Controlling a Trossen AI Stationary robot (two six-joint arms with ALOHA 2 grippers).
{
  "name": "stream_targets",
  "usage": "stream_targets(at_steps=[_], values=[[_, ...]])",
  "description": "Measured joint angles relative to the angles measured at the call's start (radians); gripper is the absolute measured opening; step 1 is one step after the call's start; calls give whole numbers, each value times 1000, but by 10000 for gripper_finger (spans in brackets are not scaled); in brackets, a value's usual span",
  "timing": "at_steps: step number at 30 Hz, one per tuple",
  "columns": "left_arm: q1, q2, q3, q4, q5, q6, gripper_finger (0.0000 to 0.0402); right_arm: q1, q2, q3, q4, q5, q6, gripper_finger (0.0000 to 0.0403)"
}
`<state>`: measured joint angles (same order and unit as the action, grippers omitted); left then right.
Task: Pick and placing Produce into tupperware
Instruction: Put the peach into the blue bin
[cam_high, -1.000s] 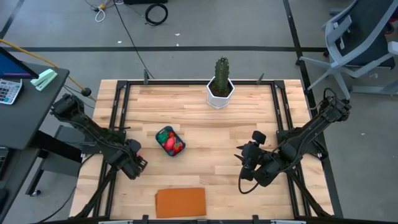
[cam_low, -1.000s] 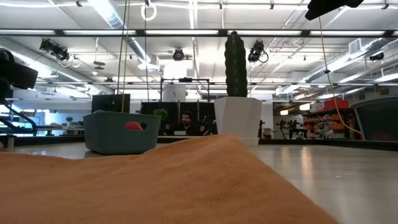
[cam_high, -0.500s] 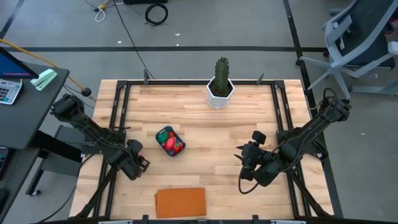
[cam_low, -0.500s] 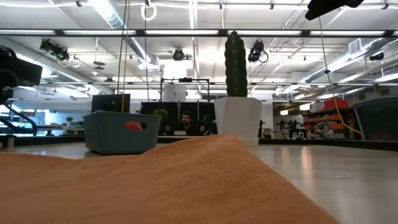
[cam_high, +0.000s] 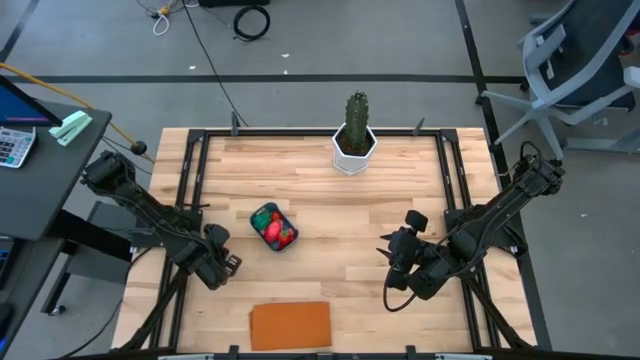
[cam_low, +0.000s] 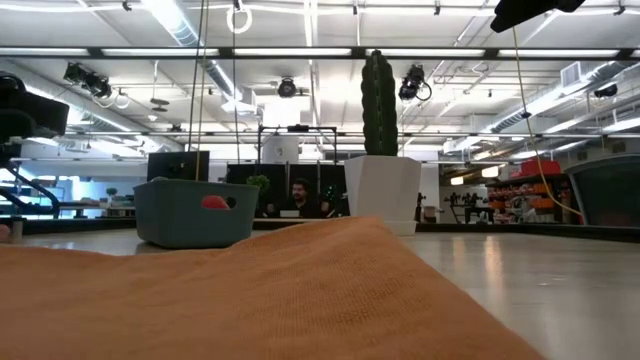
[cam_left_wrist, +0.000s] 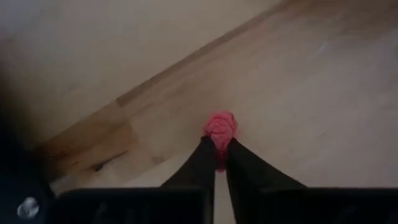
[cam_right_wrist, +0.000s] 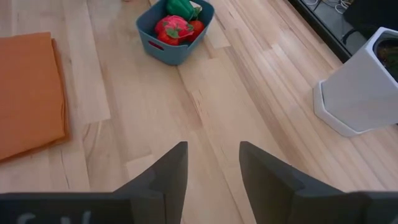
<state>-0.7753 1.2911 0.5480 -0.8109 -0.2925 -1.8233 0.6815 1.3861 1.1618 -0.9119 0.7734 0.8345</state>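
The teal container (cam_high: 273, 228) stands left of the table's middle, holding red and green produce (cam_right_wrist: 175, 26); it also shows in the low view (cam_low: 195, 212). My left gripper (cam_high: 230, 264) is near the table's left edge, on the near-left side of the container. It is shut on a small pink-red produce piece (cam_left_wrist: 220, 127). My right gripper (cam_right_wrist: 213, 168) is open and empty. It hovers over the right half of the table (cam_high: 386, 256), facing the container. My left gripper pinches the pink-red piece's near end (cam_left_wrist: 219, 144) between its two fingertips (cam_left_wrist: 205, 152). Most of the piece sticks out past the fingertips. I cannot tell whether it is clear of the table top.
A folded orange cloth (cam_high: 290, 325) lies at the near edge and fills the foreground of the low view (cam_low: 250, 290). A cactus in a white pot (cam_high: 354, 138) stands at the far edge. Bare wood lies between the container and my right gripper.
My left gripper has shifted slightly toward the table's right edge and has closed on the pink-red piece.
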Motion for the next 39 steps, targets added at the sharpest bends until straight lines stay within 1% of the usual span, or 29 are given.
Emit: stream_targets(at_steps=[2,3,6,8,11,12,14,21,23,26,29,33,39], values=[[0,0,0,5,-48,-2,14,0,0,0,0,0,0,152],[0,0,0,12,-92,-7,14,0,0,0,0,0,0,152],[0,0,0,61,-274,-20,19,0,0,0,0,0,0,152],[0,0,7,102,-419,-9,19,-2,0,0,0,0,0,152],[10,0,17,198,-616,73,14,-13,0,0,0,0,0,152],[19,0,18,241,-663,121,14,-19,0,0,0,0,0,152],[47,0,22,322,-716,219,14,-28,0,0,0,0,0,152],[202,20,22,519,-723,489,27,-53,0,0,0,0,0,152],[246,35,23,567,-691,544,24,-57,0,0,0,0,-11,152],[294,62,22,616,-608,607,19,-60,0,0,0,1,-33,152],[317,86,22,654,-560,630,22,-60,0,0,0,1,-51,152],[320,103,22,679,-519,633,50,-60,0,0,0,1,-54,152],[320,103,22,688,-462,691,84,-60,0,0,0,0,-70,152]])
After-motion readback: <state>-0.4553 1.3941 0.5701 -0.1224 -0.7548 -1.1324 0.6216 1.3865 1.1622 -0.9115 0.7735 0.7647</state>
